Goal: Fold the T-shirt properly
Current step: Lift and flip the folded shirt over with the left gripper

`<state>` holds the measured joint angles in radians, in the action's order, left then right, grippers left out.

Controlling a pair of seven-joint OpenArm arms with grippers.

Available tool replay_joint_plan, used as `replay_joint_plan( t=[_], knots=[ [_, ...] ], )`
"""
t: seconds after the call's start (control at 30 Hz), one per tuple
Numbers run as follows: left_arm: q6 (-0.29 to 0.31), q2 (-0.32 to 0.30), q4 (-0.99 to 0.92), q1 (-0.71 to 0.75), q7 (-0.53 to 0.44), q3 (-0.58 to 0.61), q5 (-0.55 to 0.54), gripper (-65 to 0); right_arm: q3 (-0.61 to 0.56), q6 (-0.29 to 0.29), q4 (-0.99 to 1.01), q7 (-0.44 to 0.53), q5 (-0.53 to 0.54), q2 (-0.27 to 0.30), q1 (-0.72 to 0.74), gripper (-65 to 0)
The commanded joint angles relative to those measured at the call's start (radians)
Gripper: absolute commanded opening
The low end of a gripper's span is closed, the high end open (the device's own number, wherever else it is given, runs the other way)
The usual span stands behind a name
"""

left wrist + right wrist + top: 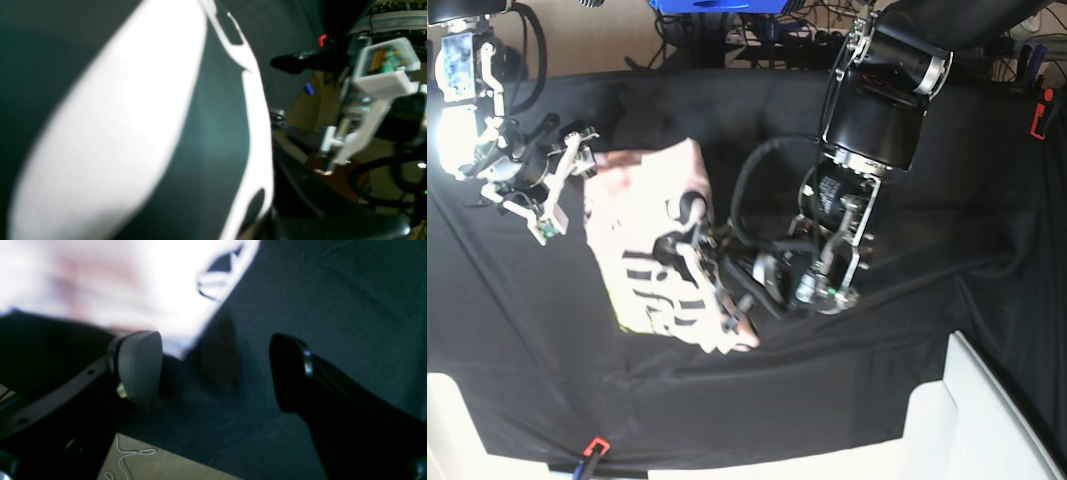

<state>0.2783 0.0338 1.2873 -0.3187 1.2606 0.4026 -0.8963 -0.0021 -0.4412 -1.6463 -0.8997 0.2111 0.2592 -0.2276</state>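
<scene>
The T-shirt, pale pink with black print facing up, is held up partly folded over the black cloth, left of centre. My left gripper is raised at the shirt's right edge and looks shut on the fabric. Blurred shirt cloth fills much of the left wrist view and hides the fingers there. My right gripper hovers at the shirt's upper left corner. In the right wrist view it stands wide open. The shirt's corner lies just beyond its left finger, and nothing is between the fingers.
The black cloth covers the table. White blocks stand at the front right corner. A red-orange clip sits at the front edge. Cables and stands line the back edge. Black cloth shows beneath the right gripper.
</scene>
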Motion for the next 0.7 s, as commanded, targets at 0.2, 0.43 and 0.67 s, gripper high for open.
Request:
replay_joint_plan(
  t=[0.2,0.43,0.67],
  knots=[
    [-0.058,0.007,0.156,0.017,0.054,-0.081,-0.042,-65.0,0.004,0.000,-0.015,0.015,0.009,0.012,0.007,-17.0],
    [-0.113,-0.064,0.283,0.026,-0.006,-0.150,-0.034,-65.0,0.004,0.000,-0.013,0.015,0.009,0.010,0.007,-17.0],
    [-0.166,-0.131,0.282,-0.009,-0.006,-0.388,-0.034,-65.0,0.004,0.000,-0.013,0.015,0.009,0.012,0.004,-17.0]
  ],
)
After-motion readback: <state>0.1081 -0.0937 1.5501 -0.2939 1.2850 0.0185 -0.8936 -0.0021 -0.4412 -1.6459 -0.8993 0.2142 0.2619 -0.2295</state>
